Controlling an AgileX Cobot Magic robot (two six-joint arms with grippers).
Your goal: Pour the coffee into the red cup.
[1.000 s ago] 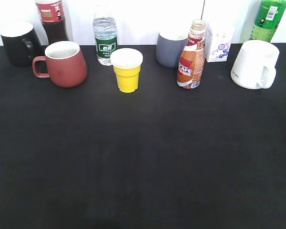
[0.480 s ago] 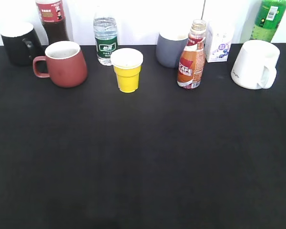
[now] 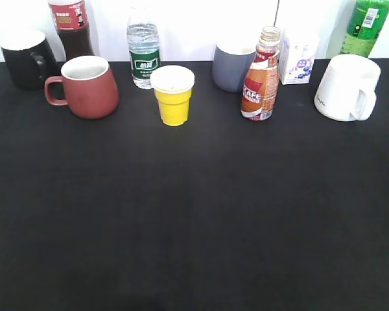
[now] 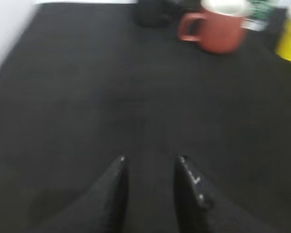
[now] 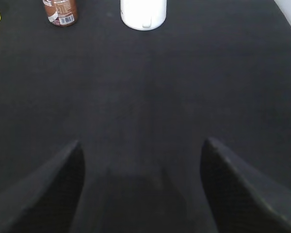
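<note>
The coffee bottle (image 3: pixel 260 78) with its orange-brown "CAFE" label stands upright at the back, right of centre; its lower part shows in the right wrist view (image 5: pixel 60 12). The red cup (image 3: pixel 87 87) stands at the back left, handle to the left, and shows in the left wrist view (image 4: pixel 218 26). No gripper shows in the exterior view. My left gripper (image 4: pixel 150 160) is open and empty over bare black table, far in front of the red cup. My right gripper (image 5: pixel 143 143) is wide open and empty, far in front of the coffee.
Along the back stand a black mug (image 3: pixel 26 58), a cola bottle (image 3: pixel 70 26), a water bottle (image 3: pixel 143 55), a yellow cup (image 3: pixel 173 96), a grey cup (image 3: pixel 232 66), a small carton (image 3: pixel 297 61), a white mug (image 3: pixel 345 87) and a green bottle (image 3: pixel 366 26).
</note>
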